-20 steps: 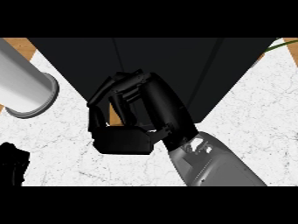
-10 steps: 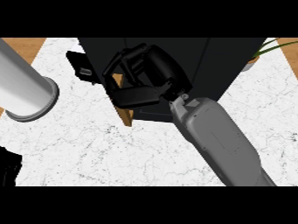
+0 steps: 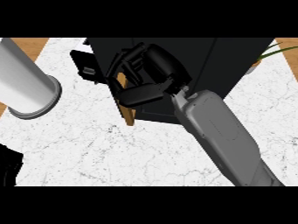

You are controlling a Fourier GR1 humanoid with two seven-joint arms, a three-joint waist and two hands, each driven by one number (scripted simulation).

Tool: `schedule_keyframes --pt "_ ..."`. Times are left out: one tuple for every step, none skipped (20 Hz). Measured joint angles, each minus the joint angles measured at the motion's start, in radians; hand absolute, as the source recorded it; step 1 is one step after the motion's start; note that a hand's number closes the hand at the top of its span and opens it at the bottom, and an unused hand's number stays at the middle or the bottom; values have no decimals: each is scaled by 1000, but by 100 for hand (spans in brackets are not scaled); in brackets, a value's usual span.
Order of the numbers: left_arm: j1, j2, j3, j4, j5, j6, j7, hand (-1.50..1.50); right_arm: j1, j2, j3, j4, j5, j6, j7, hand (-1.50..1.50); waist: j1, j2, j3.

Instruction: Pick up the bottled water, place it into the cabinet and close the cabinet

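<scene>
My right hand [image 3: 152,75] is raised in front of the black cabinet [image 3: 222,61], at its open left side. The fingers and thumb [image 3: 138,94] are curled inward like a hand closed round something. No bottled water shows inside that curl. The cabinet's door stands open and shows as a narrow wood-coloured edge [image 3: 129,114] just under and behind the fingers. At the lower left corner of the view my left hand [image 3: 0,169] rests low over the counter, only partly in view.
A tall white cylinder [image 3: 17,81] stands on the marble counter [image 3: 112,153] at the left. A small dark object with pale patches [image 3: 83,65] sits beside the cabinet's left side. Green leaves [image 3: 281,49] show at the far right.
My right hand has moved away from me, from over the counter up to the cabinet's opening, staying curled. The wooden door edge now shows below it. The left hand has not moved.
</scene>
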Motion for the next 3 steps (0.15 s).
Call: schedule_keyframes --pt "-3 -1 -1 -4 0 3 4 150 -3 -1 -2 6 -5 9 -2 150 1 0 -1" --pt "-2 -1 -2 -5 -1 2 4 150 -4 -3 -4 11 -5 14 -11 150 3 0 -1" --pt "-6 1 1 -7 1 3 8 150 -7 -4 -5 16 -7 22 -17 150 3 0 -2"
